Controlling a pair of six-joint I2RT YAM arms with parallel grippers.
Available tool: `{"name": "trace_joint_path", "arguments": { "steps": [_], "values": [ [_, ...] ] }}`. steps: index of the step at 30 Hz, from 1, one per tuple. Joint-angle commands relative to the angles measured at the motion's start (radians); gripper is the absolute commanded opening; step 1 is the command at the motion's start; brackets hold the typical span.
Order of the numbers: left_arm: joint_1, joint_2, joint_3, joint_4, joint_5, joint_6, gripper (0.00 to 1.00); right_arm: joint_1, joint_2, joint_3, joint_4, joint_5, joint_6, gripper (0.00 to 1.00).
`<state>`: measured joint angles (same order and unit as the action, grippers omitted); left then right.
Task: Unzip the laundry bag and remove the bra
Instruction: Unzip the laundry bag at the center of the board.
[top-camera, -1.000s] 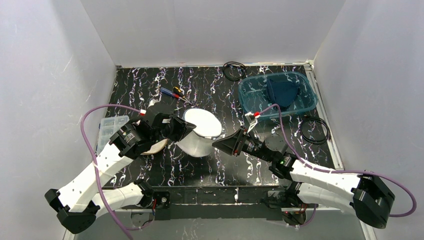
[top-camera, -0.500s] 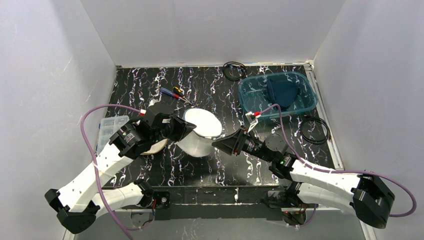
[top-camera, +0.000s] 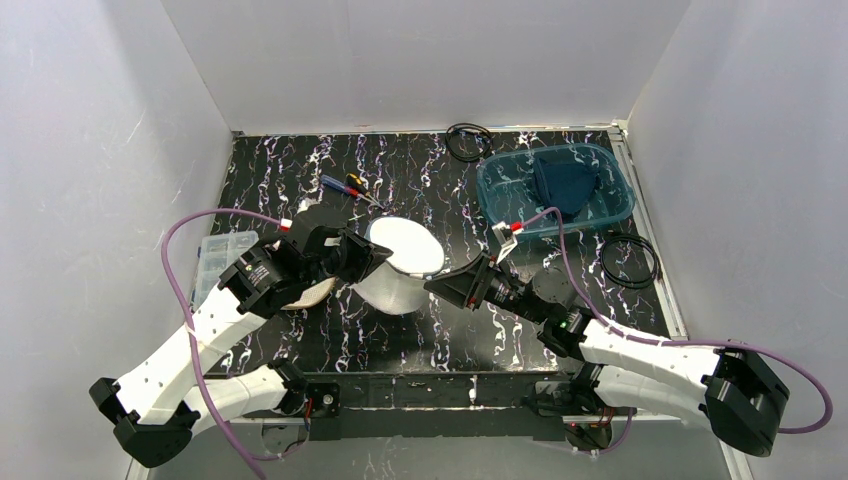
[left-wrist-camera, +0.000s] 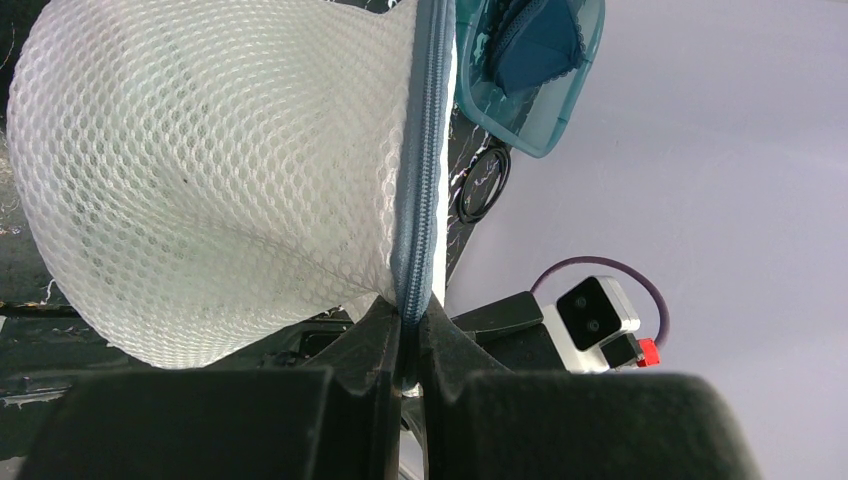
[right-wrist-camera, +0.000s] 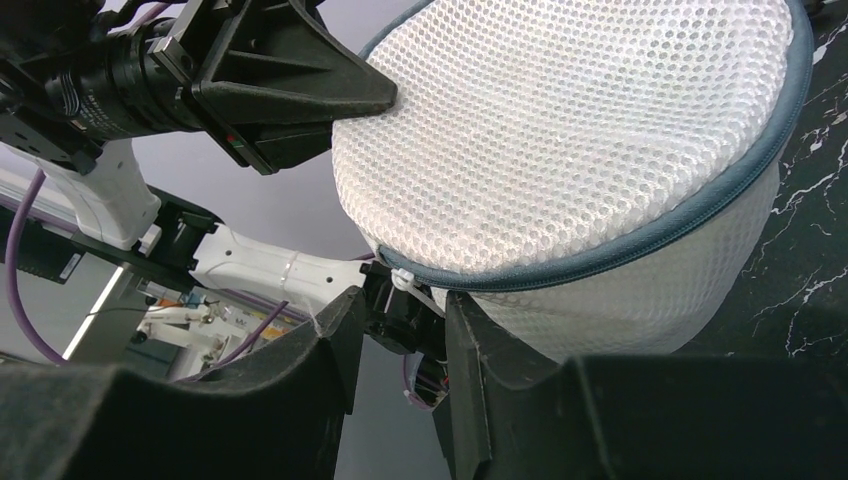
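White mesh laundry bag (top-camera: 402, 262) sits mid-frame in the overhead view, held above the black marbled desk (top-camera: 450, 190). Left gripper (left-wrist-camera: 408, 345) is pinched tight on the bag's blue-grey zipper (left-wrist-camera: 425, 150) seam, at the bag's left edge. Right gripper (right-wrist-camera: 400, 318) has its jaws half apart and clamps nothing; the white zip pull (right-wrist-camera: 405, 283) hangs just above the gap. The zipper is closed along the stretch in view. Teal bin (top-camera: 500, 195), upper right, holds a dark blue garment (top-camera: 563, 183).

laundry bag (top-camera: 402, 268) left of bin (top-camera: 505, 195)
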<state>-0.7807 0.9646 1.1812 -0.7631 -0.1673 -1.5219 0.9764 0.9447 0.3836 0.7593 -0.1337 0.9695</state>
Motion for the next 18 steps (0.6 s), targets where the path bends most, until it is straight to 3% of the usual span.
{"name": "trace_joint_path", "arguments": {
  "steps": [1, 18],
  "values": [
    [0.005, -0.028, 0.021, 0.017, -0.002, -0.002, 0.0, 0.003, -0.012, 0.035, 0.058, 0.003, -0.002, 0.42],
    [0.004, -0.032, 0.012, 0.022, 0.005, -0.003, 0.0, 0.003, -0.024, 0.036, 0.006, 0.014, -0.019, 0.22]
  ]
}}
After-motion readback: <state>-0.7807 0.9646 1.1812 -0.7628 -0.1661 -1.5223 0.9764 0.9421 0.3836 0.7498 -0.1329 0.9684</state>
